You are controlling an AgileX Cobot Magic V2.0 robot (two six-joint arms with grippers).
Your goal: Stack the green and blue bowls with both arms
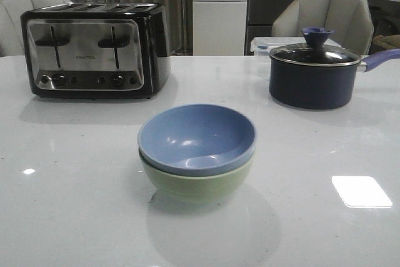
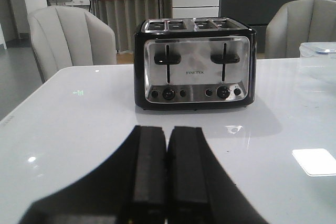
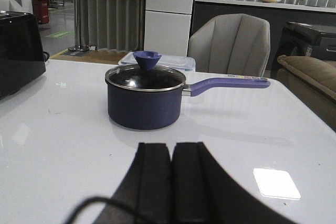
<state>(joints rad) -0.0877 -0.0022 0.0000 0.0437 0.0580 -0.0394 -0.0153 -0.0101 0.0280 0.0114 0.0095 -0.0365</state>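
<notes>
In the front view the dusty blue bowl (image 1: 197,137) sits nested inside the pale green bowl (image 1: 200,184) at the middle of the white table (image 1: 75,204), both upright. Neither arm shows in the front view. In the left wrist view my left gripper (image 2: 167,132) is shut and empty, low over the table, facing the toaster. In the right wrist view my right gripper (image 3: 171,148) is shut and empty, low over the table, facing the saucepan. The bowls do not show in either wrist view.
A black and chrome toaster (image 1: 94,51) stands at the back left. A dark navy lidded saucepan (image 1: 312,73) with a purple-blue handle stands at the back right, a clear lidded box (image 1: 265,45) behind it. Grey chairs stand beyond the table's far edge.
</notes>
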